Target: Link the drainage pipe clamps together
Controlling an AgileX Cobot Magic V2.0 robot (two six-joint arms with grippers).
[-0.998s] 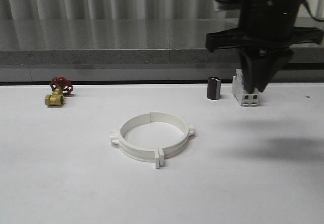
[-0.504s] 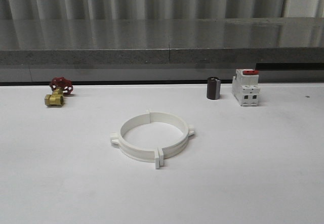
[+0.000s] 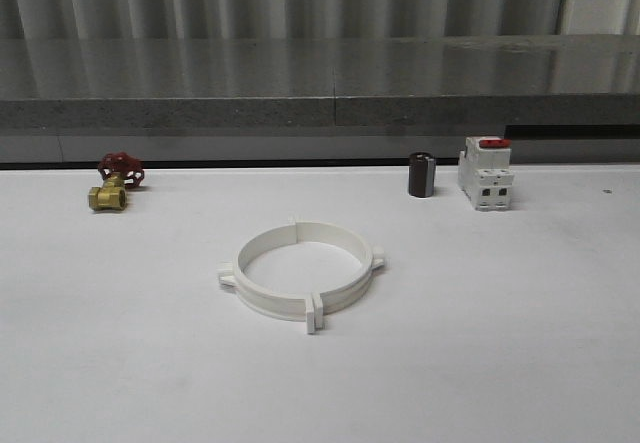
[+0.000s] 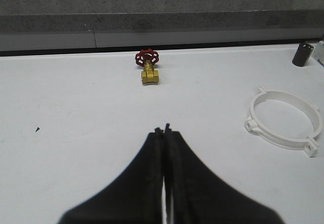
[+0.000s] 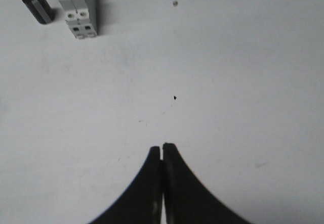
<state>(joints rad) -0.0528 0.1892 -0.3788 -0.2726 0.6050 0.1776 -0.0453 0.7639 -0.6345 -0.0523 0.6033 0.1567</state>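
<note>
The two white drainage pipe clamps [image 3: 300,274] lie joined as one ring in the middle of the white table, with small tabs sticking out at the sides and front. The left wrist view has the same ring [image 4: 284,121] off to one side. My left gripper [image 4: 163,130] hangs over bare table, shut, with nothing between its black fingers. My right gripper [image 5: 162,146] is also shut and empty, above bare table some way from the breaker.
A brass valve with a red handwheel [image 3: 115,182] sits at the back left. A dark cylinder [image 3: 422,175] and a white breaker with a red switch [image 3: 485,173] stand at the back right. A grey ledge [image 3: 320,111] runs behind the table.
A few seconds ago my right arm loomed over the breaker in the front view; it has since withdrawn out of that view. The ring and other objects have not moved.
</note>
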